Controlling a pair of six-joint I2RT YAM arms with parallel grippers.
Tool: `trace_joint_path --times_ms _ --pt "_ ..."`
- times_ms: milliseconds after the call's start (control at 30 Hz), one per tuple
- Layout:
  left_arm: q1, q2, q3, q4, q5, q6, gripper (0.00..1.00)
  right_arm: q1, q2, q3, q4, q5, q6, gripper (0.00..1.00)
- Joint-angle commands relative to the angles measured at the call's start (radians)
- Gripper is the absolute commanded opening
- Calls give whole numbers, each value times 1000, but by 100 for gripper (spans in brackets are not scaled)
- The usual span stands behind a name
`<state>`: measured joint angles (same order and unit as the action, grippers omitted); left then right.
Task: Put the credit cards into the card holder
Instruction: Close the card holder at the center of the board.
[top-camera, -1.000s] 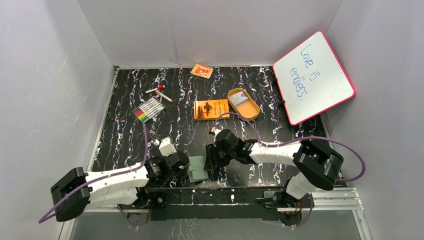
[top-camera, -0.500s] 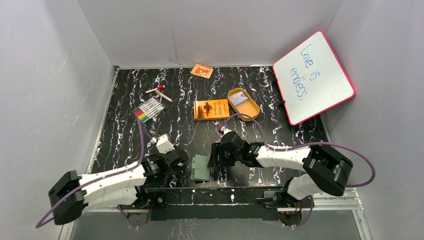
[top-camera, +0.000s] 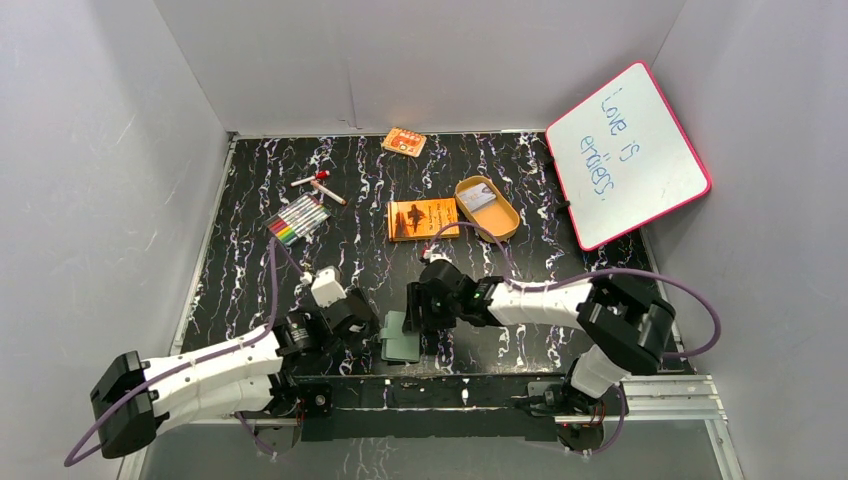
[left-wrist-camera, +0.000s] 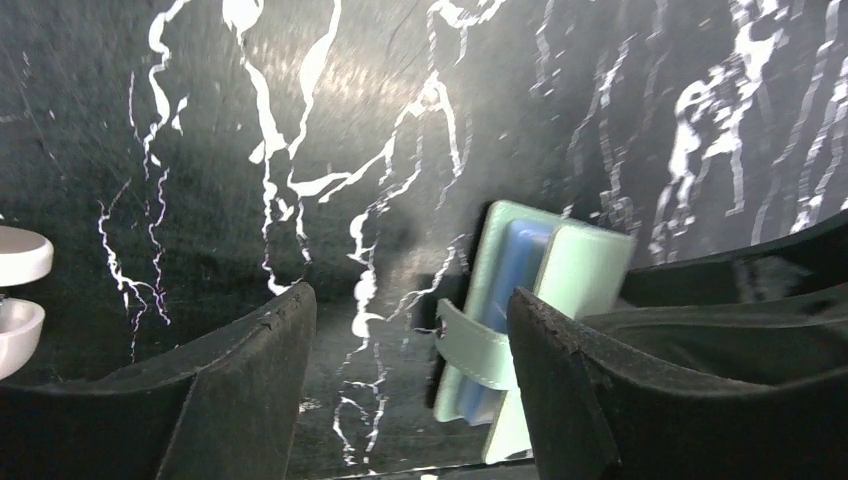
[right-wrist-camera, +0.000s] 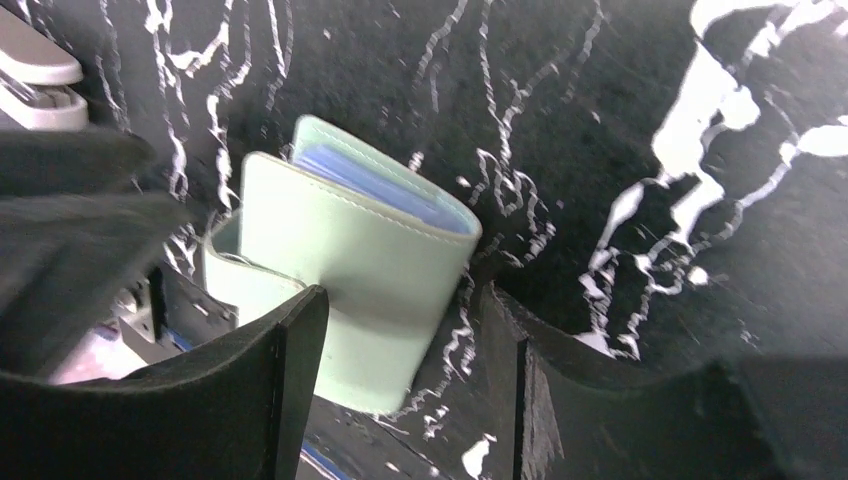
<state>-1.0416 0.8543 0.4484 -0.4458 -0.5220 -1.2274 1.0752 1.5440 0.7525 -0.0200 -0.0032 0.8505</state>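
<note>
The card holder (top-camera: 400, 338), a grey-green folding wallet, lies nearly closed on the black marbled table near its front edge. Blue layers show between its covers (right-wrist-camera: 370, 250), and I cannot pick out any credit cards. In the left wrist view its snap tab (left-wrist-camera: 480, 345) sticks out towards the gap of my left gripper (left-wrist-camera: 410, 335), which stands open just left of the holder (left-wrist-camera: 540, 290). My right gripper (right-wrist-camera: 405, 345) is also open, and a corner of the holder lies between its fingers. From above, the left gripper (top-camera: 365, 325) and right gripper (top-camera: 420, 318) flank the holder.
An orange book (top-camera: 423, 218) and a tan oval tin (top-camera: 487, 207) lie mid-table. A pink-framed whiteboard (top-camera: 627, 155) leans at the right wall. A pack of markers (top-camera: 298, 218), a red-capped pen (top-camera: 318, 185) and a small orange packet (top-camera: 404, 141) sit further back.
My left gripper has opened from shut and let go of the card holder. My right gripper has shifted left over the holder's right side and opened a little wider.
</note>
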Motion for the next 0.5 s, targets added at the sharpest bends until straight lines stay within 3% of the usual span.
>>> trace_joint_path --times_ms 0,467 --pt "6 -2 -85 97 68 -37 66 17 74 89 -86 60 11 66" --pt "6 -201 -149 60 26 -44 65 66 271 247 -251 183 -23 59"
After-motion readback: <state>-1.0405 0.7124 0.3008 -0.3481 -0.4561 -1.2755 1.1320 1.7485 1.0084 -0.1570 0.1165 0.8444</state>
